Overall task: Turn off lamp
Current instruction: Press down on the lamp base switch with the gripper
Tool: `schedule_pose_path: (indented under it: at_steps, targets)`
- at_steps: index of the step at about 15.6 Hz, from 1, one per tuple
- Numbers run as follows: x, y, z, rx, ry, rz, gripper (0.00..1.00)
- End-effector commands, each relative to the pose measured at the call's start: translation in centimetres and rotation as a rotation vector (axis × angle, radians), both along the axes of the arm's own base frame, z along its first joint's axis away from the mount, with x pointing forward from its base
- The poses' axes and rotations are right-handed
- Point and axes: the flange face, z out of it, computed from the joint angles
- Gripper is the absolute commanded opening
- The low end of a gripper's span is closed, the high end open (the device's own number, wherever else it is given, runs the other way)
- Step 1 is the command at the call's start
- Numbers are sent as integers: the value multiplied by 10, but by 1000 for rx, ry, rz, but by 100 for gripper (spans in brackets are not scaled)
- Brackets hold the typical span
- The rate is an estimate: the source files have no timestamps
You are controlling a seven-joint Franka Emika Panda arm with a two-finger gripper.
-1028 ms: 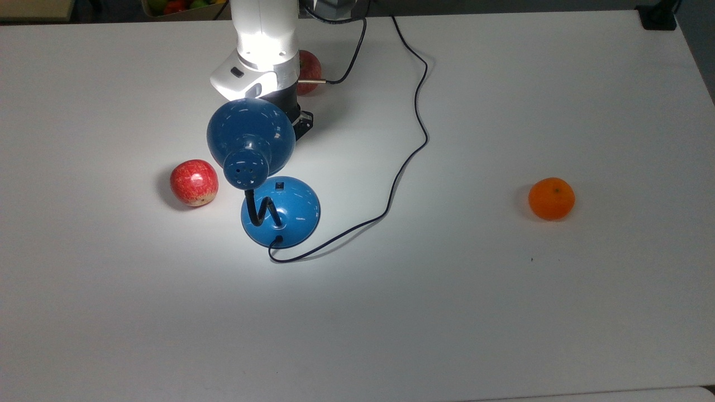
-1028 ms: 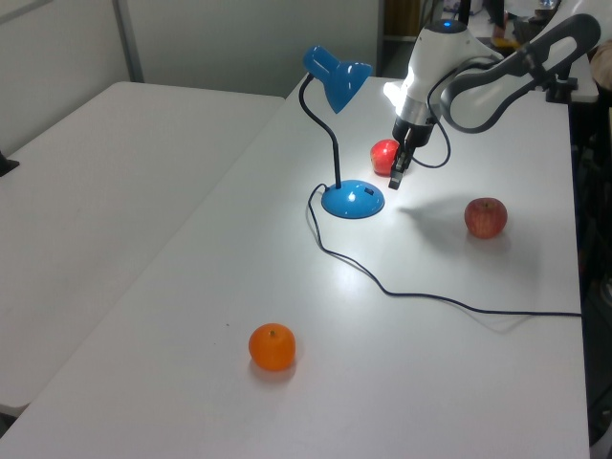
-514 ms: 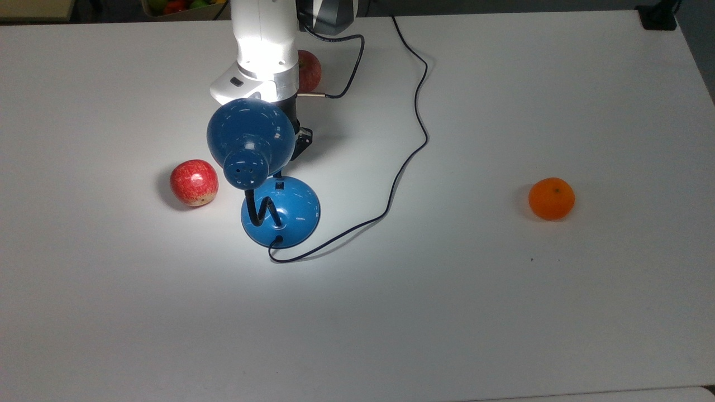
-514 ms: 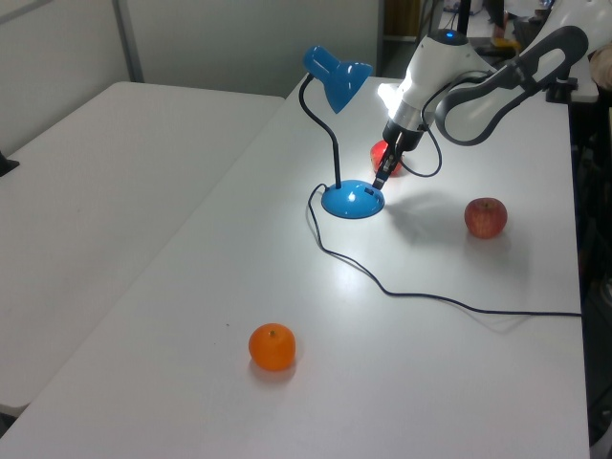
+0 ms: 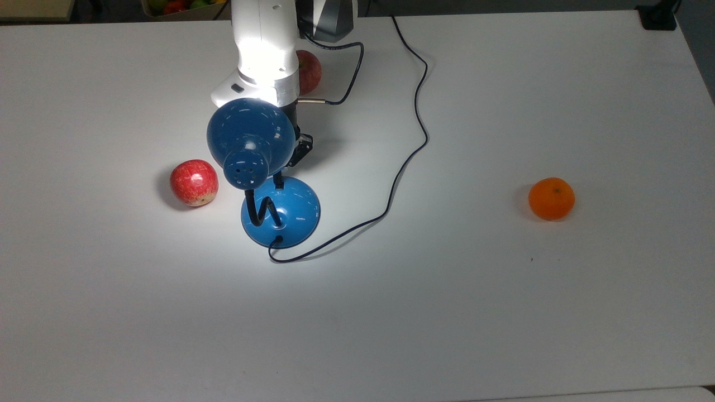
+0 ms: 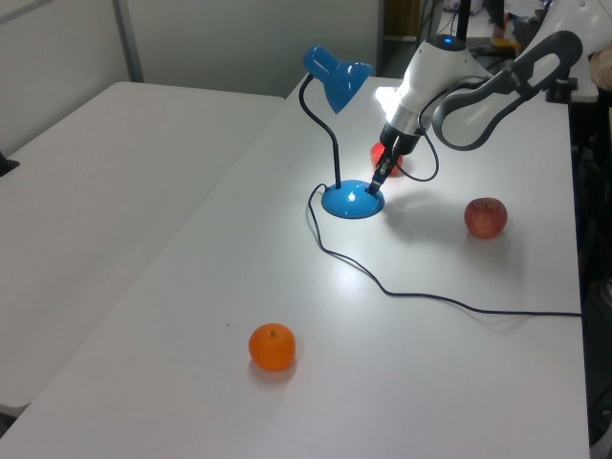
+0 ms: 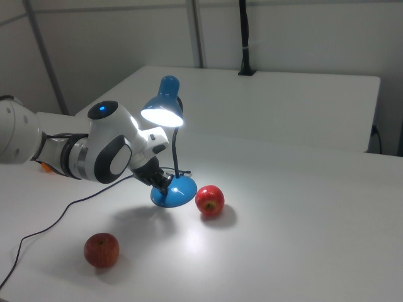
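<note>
Pressing off-center, the claw (image 6: 375, 184) (can't tell if it's open) could slide the lit lamp (image 6: 352, 200) away.

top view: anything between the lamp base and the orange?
Just the lamp's black cord crossing bare table between the base and the orange.

— Where is the arm?

— In the left view it reaches in from the left view's upper right, white with dark joint covers, elbow bent, forearm sloping down toward the left view's left. A blue light glows on top of the joint.

— And the gripper (image 6: 376, 182)?

— Dark, pointed downward at a tilt, low over the table. In the right view the gripper (image 7: 165, 180) sits beneath the bulky white wrist; in the top view its tip (image 5: 277, 180) pokes out below it.
</note>
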Motion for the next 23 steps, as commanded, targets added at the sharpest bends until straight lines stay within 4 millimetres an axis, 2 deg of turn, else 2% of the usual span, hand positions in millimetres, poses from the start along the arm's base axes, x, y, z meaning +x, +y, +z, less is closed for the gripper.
schedule_pose_path:
  at_steps: [1, 7, 13, 18, 23]
  targets:
    - [4, 0, -4, 4, -14, -6, 0]
    - [0, 0, -9, 3, 14, -8, 0]
    - [-10, -4, -13, -11, 154, -18, 0]
    - [-20, -5, 20, -26, 250, -28, 0]
    - [-25, -1, 89, -47, 342, -34, 0]
